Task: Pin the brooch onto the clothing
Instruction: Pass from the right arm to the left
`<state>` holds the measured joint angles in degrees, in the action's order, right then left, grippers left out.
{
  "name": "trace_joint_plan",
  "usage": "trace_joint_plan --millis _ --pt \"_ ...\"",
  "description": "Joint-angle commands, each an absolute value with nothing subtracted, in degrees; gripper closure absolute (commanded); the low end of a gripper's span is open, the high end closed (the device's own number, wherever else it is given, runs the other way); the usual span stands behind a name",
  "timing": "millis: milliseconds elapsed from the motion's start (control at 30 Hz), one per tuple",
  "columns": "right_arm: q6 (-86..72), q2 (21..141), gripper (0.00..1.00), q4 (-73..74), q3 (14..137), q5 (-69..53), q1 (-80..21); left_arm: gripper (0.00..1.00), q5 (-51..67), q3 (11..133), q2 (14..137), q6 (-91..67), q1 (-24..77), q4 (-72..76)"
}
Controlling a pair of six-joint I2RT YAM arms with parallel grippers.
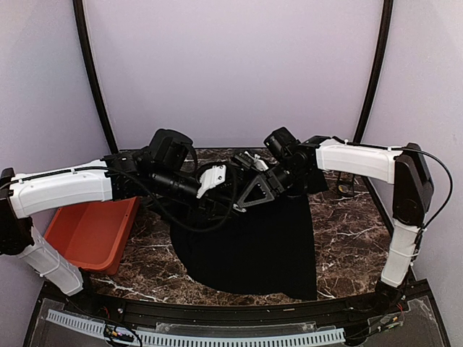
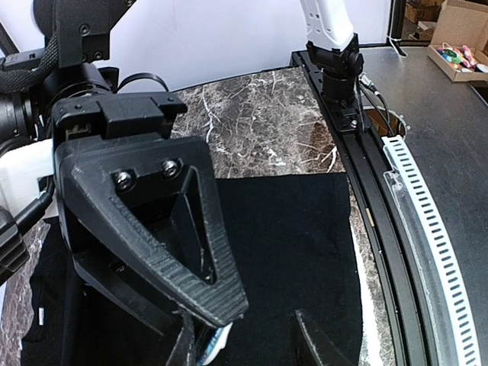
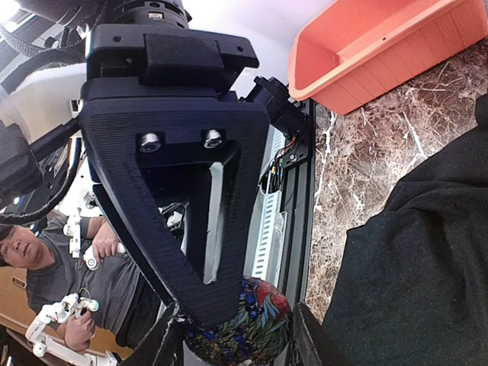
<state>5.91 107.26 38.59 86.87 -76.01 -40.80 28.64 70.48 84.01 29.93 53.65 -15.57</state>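
Surface (image 1: 347,231): dark marble with white veins.

T-shirt (image 1: 253,246): plain black, spread flat mid-surface, a little right of centre. It runs from under the 2 wrists out to the near edge.

Bin (image 1: 90,231): orange-red, at the left side, left of the T-shirt and not touching it.

2 arms: left arm (image 1: 65,189) comes in from the left, right arm (image 1: 358,160) from the right. The wrists meet above the far edge of the T-shirt, with the grippers facing each other tip to tip.

Right gripper (image 3: 236,339): fingers partway apart, 1 on each side of the brooch (image 3: 244,324), which fills the gap between them, so it is gripped. The brooch is round and domed with a red, blue and green floral pattern. It is up in the gripper, off the fabric, not yet pinned.

Left gripper (image 2: 244,347): fingers partway apart. In the left wrist view the tip of a right gripper finger sits between them, toward the left side, and black fabric shows through the rest of the gap. Cannot tell whether its fingers touch the brooch.

Small white-and-blue bit (image 2: 217,339) sits right at that finger tip. Too little of it shows to say what it is.
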Motion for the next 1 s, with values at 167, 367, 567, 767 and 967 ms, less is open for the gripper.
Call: trace_joint_plan --millis 167,367,567,767,967 --pt "5.8 106.3 0.67 36.7 86.0 -77.4 -41.2 0.68 25.5 70.7 83.6 32.6 54.2 -18.0" --pt "5.7 106.0 0.67 36.7 86.0 -77.5 -41.3 0.72 24.3 70.2 83.4 33.1 54.2 -17.6" --pt "5.8 105.7 0.68 36.7 86.0 -77.6 -41.7 0.78 23.6 69.8 83.5 33.0 54.2 -16.8" --pt "5.7 105.2 0.68 36.9 86.3 -77.5 -41.9 0.89 23.4 69.3 83.1 33.0 54.1 -16.0" --pt "5.8 104.9 0.67 37.0 86.6 -77.3 -42.0 0.98 23.8 68.3 82.4 32.0 54.1 -14.3"
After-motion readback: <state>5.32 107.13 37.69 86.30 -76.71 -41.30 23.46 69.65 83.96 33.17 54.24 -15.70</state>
